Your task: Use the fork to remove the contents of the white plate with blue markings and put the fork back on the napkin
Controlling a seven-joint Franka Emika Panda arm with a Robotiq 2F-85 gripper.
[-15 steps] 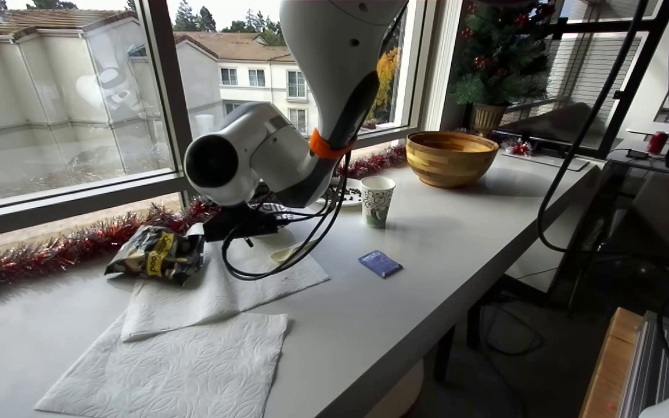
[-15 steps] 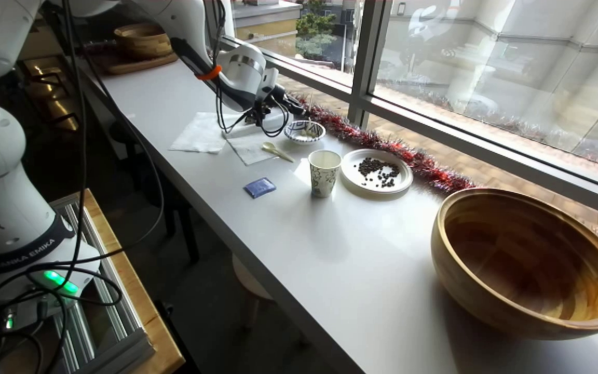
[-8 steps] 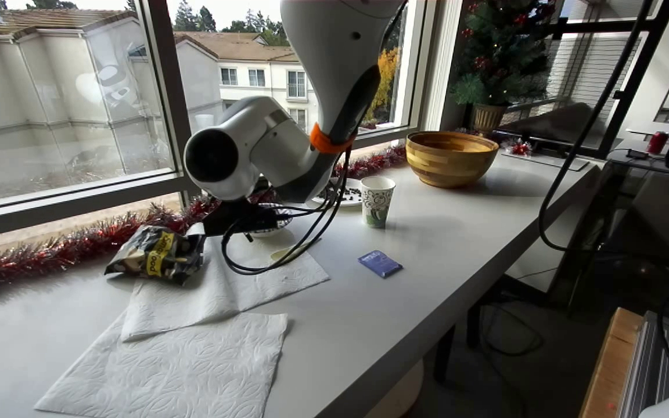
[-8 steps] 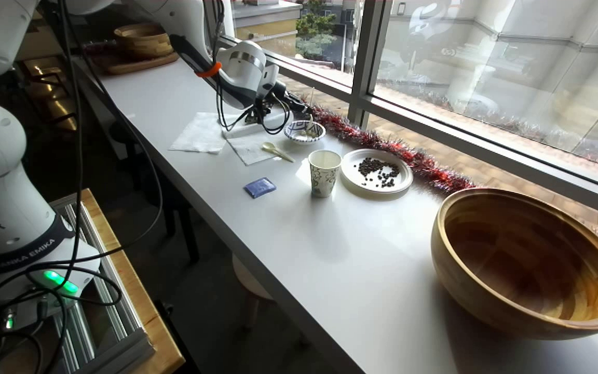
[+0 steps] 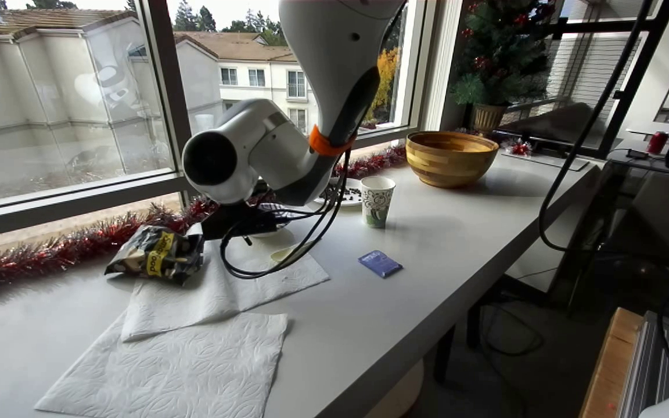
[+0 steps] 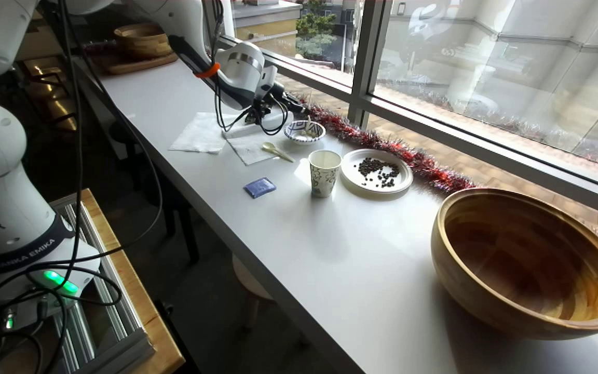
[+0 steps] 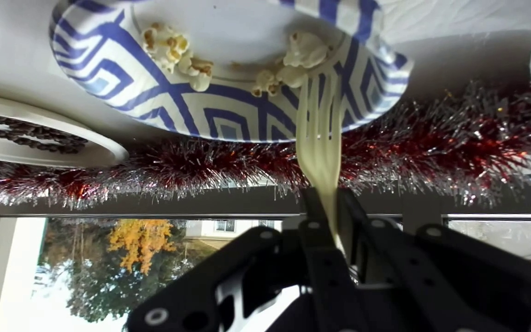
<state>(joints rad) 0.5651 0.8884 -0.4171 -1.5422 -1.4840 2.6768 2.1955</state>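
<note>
In the wrist view my gripper (image 7: 330, 196) is shut on the pale fork (image 7: 319, 152), whose tines point into the white plate with blue markings (image 7: 228, 110). The tine tips lie over the plate's patterned side wall, against or close to a clump of popcorn (image 7: 306, 50); contact I cannot tell. A smaller clump of popcorn (image 7: 168, 50) sits further along the dish. The plate (image 6: 304, 139) also shows below the fingers in an exterior view. Textured white paper (image 5: 177, 366) and a folded white sheet (image 5: 166, 310) lie near; which is the napkin I cannot tell.
A pale spoon (image 6: 277, 151) rests partly on paper. Around stand a patterned cup (image 6: 324, 182), a plate of dark beans (image 6: 351, 182), a blue packet (image 6: 260, 187), a snack bag (image 5: 157, 252) and a wooden bowl (image 6: 449, 280). Tinsel (image 7: 201, 161) runs along the window behind the plate.
My gripper rose a little with the fork, then came slightly down again, staying by the plate. The objects on the table have not visibly moved.
</note>
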